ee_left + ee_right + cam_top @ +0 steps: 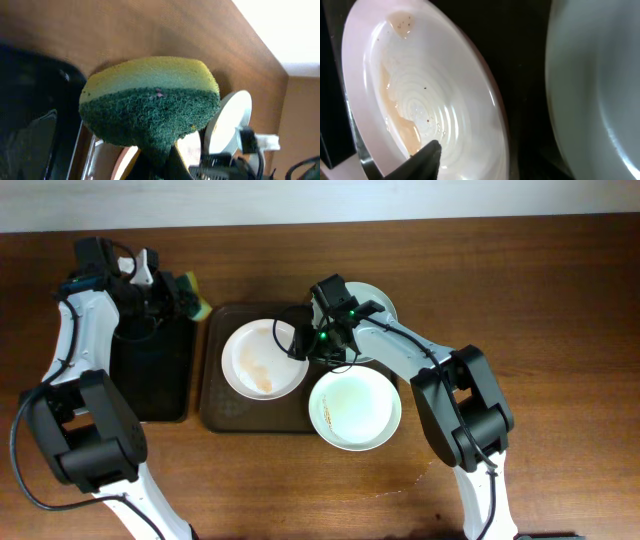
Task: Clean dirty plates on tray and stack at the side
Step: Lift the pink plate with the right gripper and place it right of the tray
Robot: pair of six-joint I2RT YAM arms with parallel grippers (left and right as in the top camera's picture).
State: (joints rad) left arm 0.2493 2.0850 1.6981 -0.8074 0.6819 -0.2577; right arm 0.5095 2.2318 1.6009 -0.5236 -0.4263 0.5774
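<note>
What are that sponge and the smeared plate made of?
The sponge looks like soft yellow foam backed by a coarse, fibrous dark green scouring layer. The smeared plate looks like glossy white glazed ceramic, possibly melamine: smooth sheen, faint concentric rings.

Three white plates: a first plate (263,358) mid-surface, a second plate (354,408) nearer the near edge, and a third plate (382,297) toward the far edge. One brown tray (225,416), one black tray (150,385), one sponge (194,297).
</note>
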